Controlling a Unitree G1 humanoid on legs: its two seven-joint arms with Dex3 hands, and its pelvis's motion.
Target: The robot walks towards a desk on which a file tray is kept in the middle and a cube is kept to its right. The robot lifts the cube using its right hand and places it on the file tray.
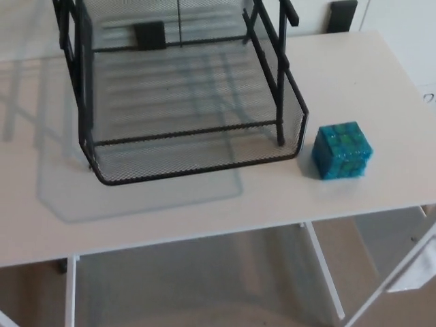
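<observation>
On the pale desk [354, 75] I've got the black mesh file tray [197, 167] sitting mid-frame w/ its low front lip toward me. The teal cube [343, 151] rests flat on the desktop just beside the tray's front right corner, a thin gap btwn them, not touching. That layout suits the job, I reckon: the cube is on the robot's right, so the right hand can get to it w/o crossing the tray, and the low lip leaves a way in from the front. The tray's upright posts rise at that same right corner, close to the cube, so a lift prob. has to go up and round them. As for arm pose: neither right hand nor left hand shows in the head cam, no forearm either, so I can't tell whether either is spread or closed. My read is the reach hasn't begun; the cube isn't picked up yet and nothing lies on the tray's lower shelf. Cam looks steeply down w/ the desk's near edge low in frame, so the robot seems close enough.
</observation>
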